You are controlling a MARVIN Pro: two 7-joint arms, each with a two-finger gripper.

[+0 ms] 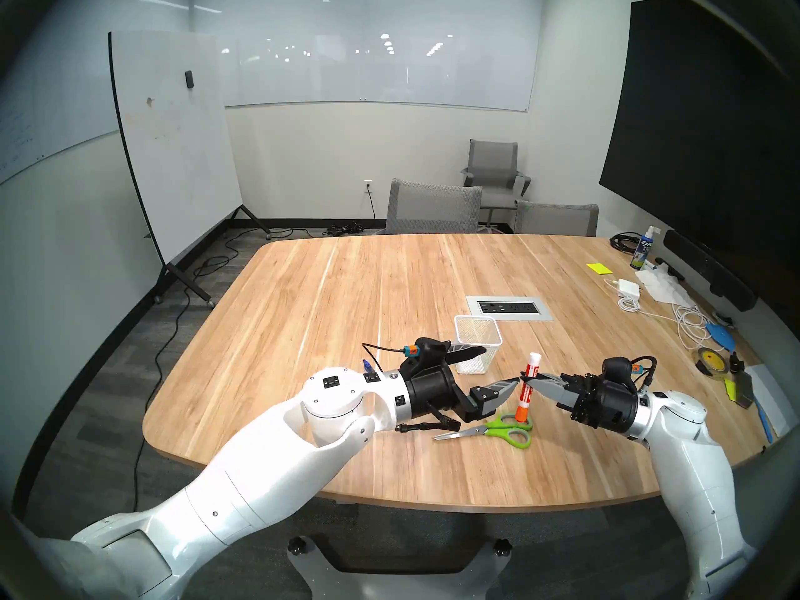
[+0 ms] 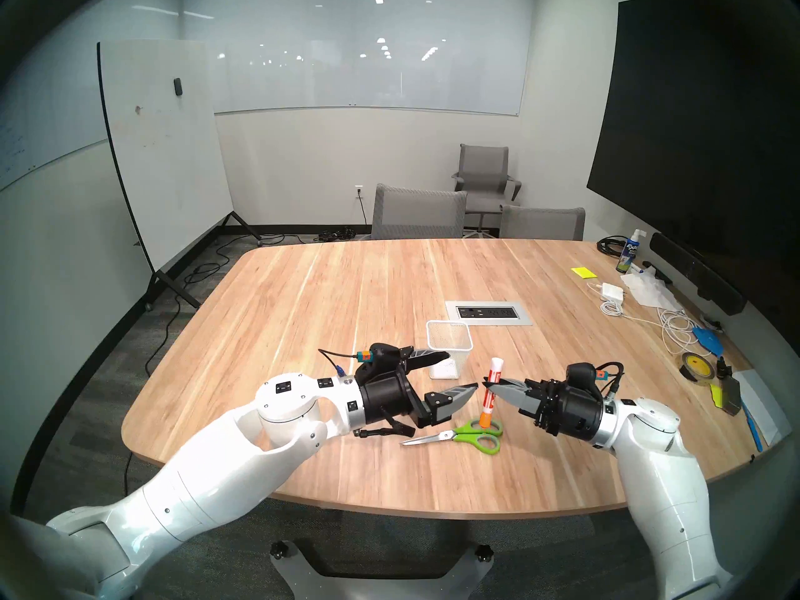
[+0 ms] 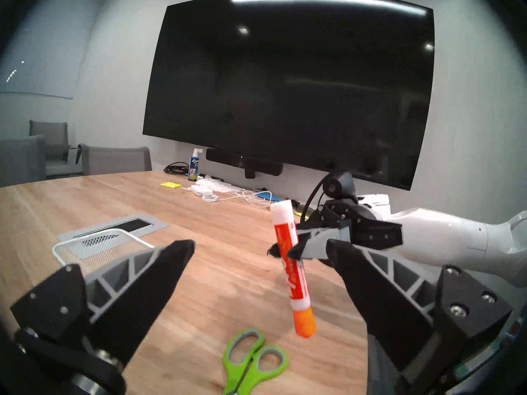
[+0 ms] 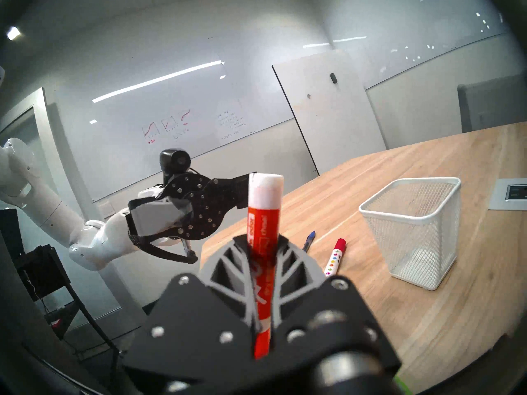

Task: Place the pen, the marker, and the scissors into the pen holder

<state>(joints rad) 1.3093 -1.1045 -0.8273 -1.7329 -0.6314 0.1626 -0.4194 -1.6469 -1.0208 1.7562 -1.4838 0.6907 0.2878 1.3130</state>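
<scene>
Right pincer clamped on a red-and-white marker, held near upright, orange end down, above the scissors lying flat on the surface. Left pincer spread wide, empty, just left of the marker. Mesh pen holder stands behind its far finger. Blue pen lies beside a second marker.

Wooden table with smooth grain; white wire-mesh pen holder; scissors with glossy green plastic handles

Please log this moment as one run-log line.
right gripper: shut on white-and-red marker | left gripper: open | white wire-mesh pen holder: empty
</scene>
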